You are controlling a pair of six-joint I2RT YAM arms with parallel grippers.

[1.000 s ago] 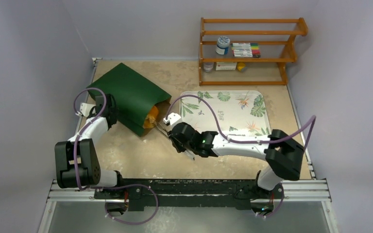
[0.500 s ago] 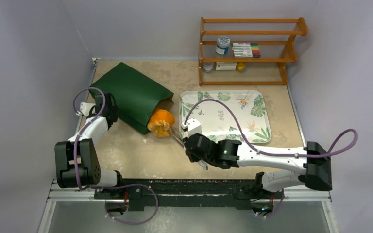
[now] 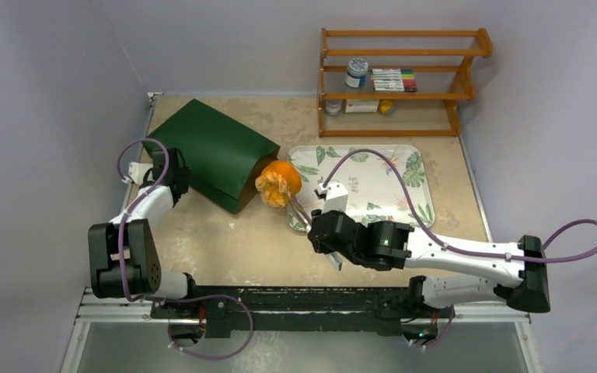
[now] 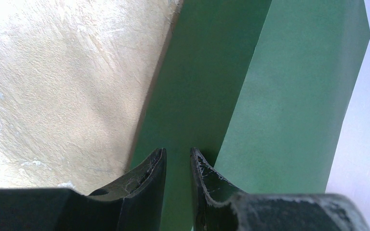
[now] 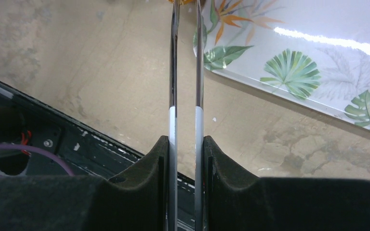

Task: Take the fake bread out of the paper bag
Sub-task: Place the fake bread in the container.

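A: R gripper (image 5: pixel 185 144)?
B: It was clamped on tongs (image 5: pixel 173 72), and the tong tips pinched the orange pastry (image 3: pixel 277 184) just outside the paper bag (image 3: pixel 214 151), by the tray (image 3: pixel 373 183).
A: L gripper (image 4: pixel 177 154)?
B: Fingers (image 4: pixel 151 168) were nearly together at the bag's edge — grip or touch, couldn't tell.
A: Vs. half a sec before?
B: Pastry had sat at the mouth — now clear, nearer the tray.

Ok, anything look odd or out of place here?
Nothing spilled or damaged. Oddly, the right hand grips metal tongs, not bread; their tips hold the orange pastry between the paper bag and the tray. The bag lies on its side, pinched by the left hand.
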